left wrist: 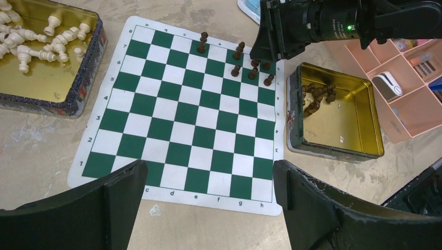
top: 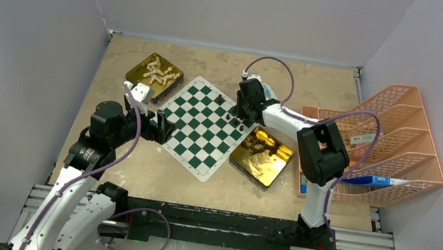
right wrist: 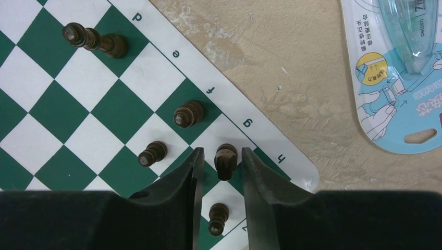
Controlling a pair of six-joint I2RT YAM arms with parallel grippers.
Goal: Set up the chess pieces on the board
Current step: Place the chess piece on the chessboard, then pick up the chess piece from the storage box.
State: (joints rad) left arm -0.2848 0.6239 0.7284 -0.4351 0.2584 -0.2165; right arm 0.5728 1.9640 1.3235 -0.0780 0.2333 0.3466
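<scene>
Dark brown chess piece (right wrist: 225, 161) stands on the thin green-and-white checkered board's (top: 195, 131) three-o'clock edge row, apparently placed, so the right fingers (right wrist: 195, 172) flank it released, while the left fingers (left wrist: 120, 192) gape empty.

A lab cell: plain walls (top: 19, 57) enclose a scuffed tabletop (top: 214, 65).

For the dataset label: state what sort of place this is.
Probably a robotics lab test cell: grey partition walls enclose a worn tabletop, with robot arms bolted at its edge.
</scene>
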